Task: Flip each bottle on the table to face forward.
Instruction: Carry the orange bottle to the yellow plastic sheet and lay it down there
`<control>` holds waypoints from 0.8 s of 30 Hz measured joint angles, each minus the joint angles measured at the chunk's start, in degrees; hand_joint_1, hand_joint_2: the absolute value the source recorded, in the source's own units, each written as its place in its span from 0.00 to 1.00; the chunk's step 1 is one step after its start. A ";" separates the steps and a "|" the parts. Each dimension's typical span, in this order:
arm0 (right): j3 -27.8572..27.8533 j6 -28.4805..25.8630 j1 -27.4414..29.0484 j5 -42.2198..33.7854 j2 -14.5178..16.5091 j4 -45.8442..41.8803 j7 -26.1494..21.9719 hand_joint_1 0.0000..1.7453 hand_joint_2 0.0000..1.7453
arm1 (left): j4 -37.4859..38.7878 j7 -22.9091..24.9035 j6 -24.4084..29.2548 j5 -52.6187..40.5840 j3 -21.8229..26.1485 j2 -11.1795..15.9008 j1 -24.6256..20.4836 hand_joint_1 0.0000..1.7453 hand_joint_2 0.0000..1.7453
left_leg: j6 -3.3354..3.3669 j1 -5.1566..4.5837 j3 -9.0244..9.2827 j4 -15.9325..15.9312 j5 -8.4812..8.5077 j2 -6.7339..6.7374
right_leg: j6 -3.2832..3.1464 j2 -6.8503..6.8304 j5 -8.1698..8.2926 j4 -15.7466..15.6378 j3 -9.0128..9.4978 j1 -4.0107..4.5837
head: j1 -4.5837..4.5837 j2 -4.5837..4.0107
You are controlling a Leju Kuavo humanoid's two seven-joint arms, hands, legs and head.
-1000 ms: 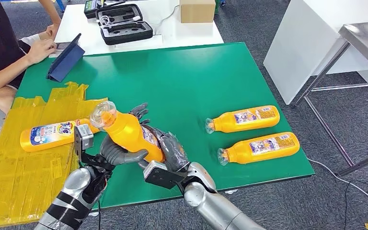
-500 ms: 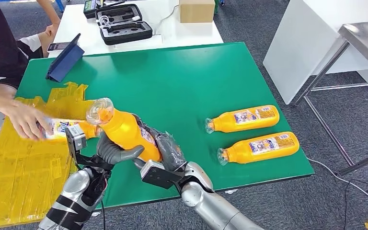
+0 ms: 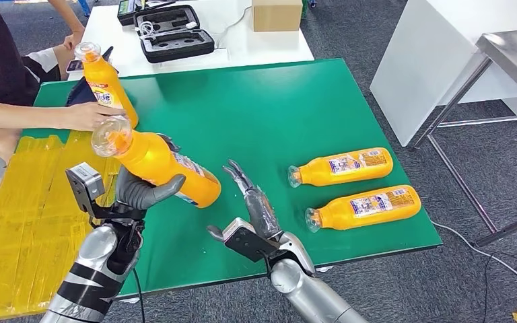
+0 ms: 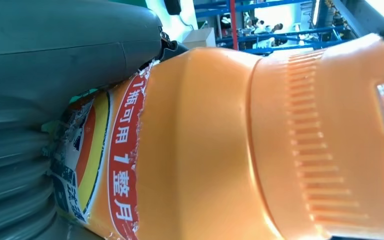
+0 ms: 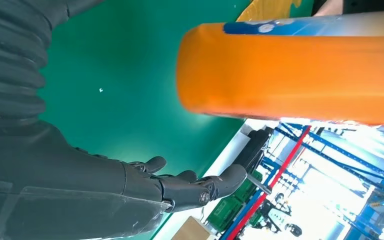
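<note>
Bottle (image 3: 158, 165) in L hand (image 3: 138, 193)

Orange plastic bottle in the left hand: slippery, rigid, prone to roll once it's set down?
The orange plastic bottle looks rigid: no denting under the left hand. Its glossy surface and torn label may slip. Laid down it probably rolls little, since the two lying bottles rest label-up, suggesting flattish sides.

A black case (image 3: 173, 32) lies open on a white counter (image 3: 269, 46) at the far side, a cardboard box (image 3: 277, 13) beside it. A blue tablet cover (image 3: 81, 91) stands at the far left corner of the green counter (image 3: 276, 108). Yellow sheeting (image 3: 20, 222) lies along the left edge. A person's arm (image 3: 33, 118) reaches in from the left
</note>
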 joint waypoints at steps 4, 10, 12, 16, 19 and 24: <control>-0.63 -0.76 0.55 -0.32 -0.33 -1.01 -0.08 0.00 1.00 | -0.05 -0.78 3.72 -4.27 0.21 0.05 -0.27 1.00 1.00 | 0.00 0.00 -0.02 0.00 0.00 -0.01 | 0.00 -0.01 0.00 0.00 -0.01 0.00 | 0.00 0.00; -5.46 -3.29 3.09 -0.74 -1.47 -9.43 -0.11 0.00 1.00 | 1.41 0.97 19.48 -32.25 0.93 1.89 -4.12 1.00 1.00 | 0.01 0.00 -0.03 0.00 0.03 -0.03 | 0.01 -0.02 0.01 0.00 -0.02 0.00 | 0.01 0.00; -7.81 -3.39 4.20 -0.87 -1.84 -13.32 0.01 0.00 1.00 | 3.70 4.72 23.29 -45.98 1.03 3.18 -6.84 1.00 1.00 | 0.00 0.00 -0.02 0.00 0.04 -0.03 | 0.00 -0.02 0.02 0.00 -0.01 0.00 | 0.01 0.00; -12.62 -3.25 6.57 -0.99 -2.36 -20.37 0.23 0.00 1.00 | 12.26 14.15 25.20 -70.93 0.89 5.61 -13.85 1.00 1.00 | -0.01 0.00 -0.02 0.00 0.08 -0.03 | 0.00 -0.02 0.05 0.01 -0.01 0.00 | 0.02 0.00; -15.78 -2.59 8.09 -1.03 -2.57 -24.47 0.33 0.00 1.00 | 21.90 21.32 25.27 -87.03 -0.01 6.74 -19.83 1.00 1.00 | -0.01 0.00 -0.02 0.01 0.08 -0.02 | 0.00 -0.01 0.07 0.03 -0.01 0.00 | 0.01 0.00; -19.63 -1.76 10.05 -1.07 -2.65 -29.87 0.35 0.00 1.00 | 36.93 27.66 21.26 -97.91 -1.84 7.55 -26.51 1.00 1.00 | -0.02 -0.01 -0.03 0.01 0.08 0.00 | -0.01 0.00 0.08 0.04 -0.03 -0.01 | 0.01 0.00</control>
